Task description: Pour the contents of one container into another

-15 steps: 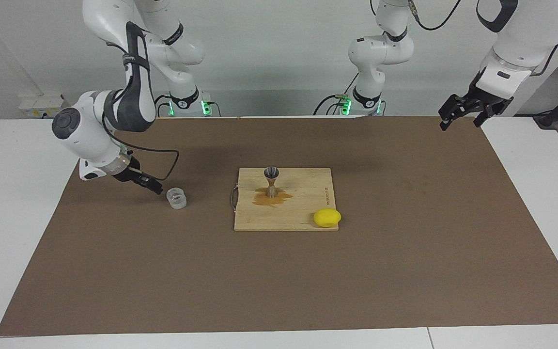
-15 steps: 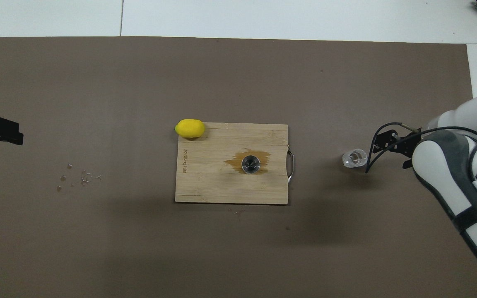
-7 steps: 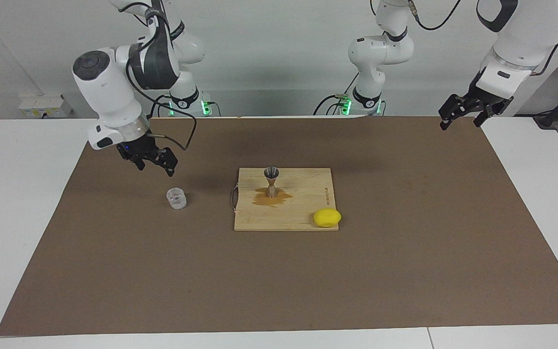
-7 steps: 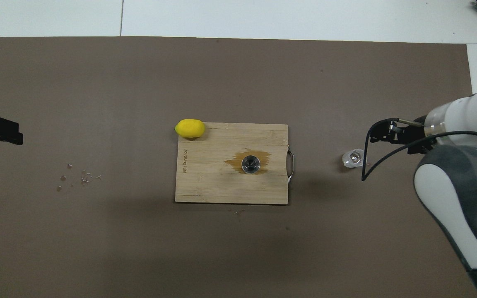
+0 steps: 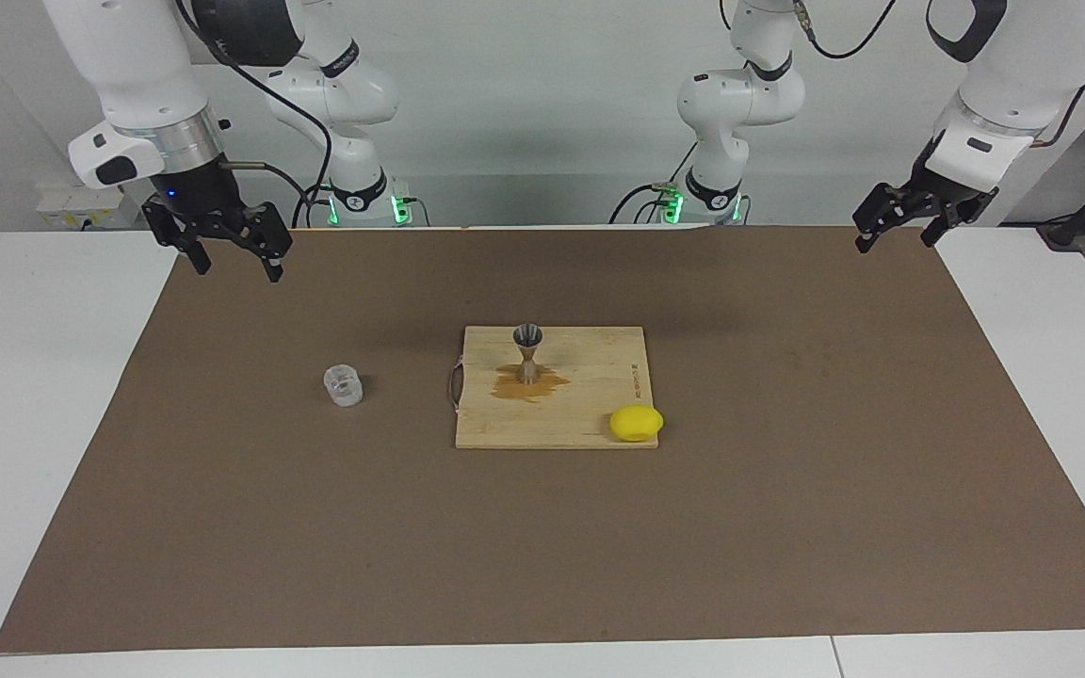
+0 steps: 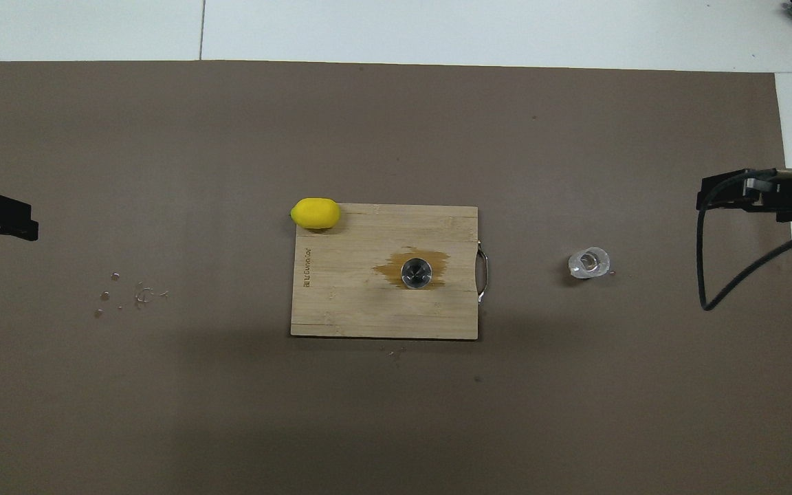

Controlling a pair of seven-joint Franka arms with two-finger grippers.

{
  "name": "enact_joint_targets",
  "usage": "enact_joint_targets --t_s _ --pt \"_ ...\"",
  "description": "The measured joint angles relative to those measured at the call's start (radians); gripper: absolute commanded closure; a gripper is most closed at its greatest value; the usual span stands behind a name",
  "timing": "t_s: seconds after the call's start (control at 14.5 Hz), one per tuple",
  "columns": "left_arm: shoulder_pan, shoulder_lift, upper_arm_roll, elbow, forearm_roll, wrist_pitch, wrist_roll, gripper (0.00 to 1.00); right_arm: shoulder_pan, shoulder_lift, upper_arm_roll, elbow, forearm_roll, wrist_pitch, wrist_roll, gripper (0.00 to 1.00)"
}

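The glass cup (image 5: 343,385) stands alone at middle left, the metal jigger (image 5: 528,353) on a wet board (image 5: 590,414) — pouring looks done. The right gripper (image 5: 230,247), upper left, and the left gripper (image 5: 898,224), upper right — both open, empty.

The wooden cutting board (image 6: 341,302) carries a short line of burned-in lettering along the edge toward the left arm's end. The letters cannot be made out.

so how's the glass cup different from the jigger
The glass cup is clear, short and cylindrical; the jigger is grey metal, taller, hourglass-shaped. The glass cup stands on the brown mat toward the right arm's end; the jigger stands on the cutting board, in a brownish wet patch. Both stand upright, untouched by either gripper.
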Motion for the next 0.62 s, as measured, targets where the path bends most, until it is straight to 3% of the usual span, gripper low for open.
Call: enact_joint_targets --t_s 0.28,0.62 --pt "0.000 -0.002 0.000 0.000 0.000 0.000 0.000 0.00 0.000 0.023 -0.001 0.040 0.001 -0.097 -0.062 0.00" --pt "0.000 -0.005 0.000 0.000 0.000 0.000 0.000 0.00 -0.005 0.026 -0.004 0.027 0.001 -0.129 -0.139 0.00"
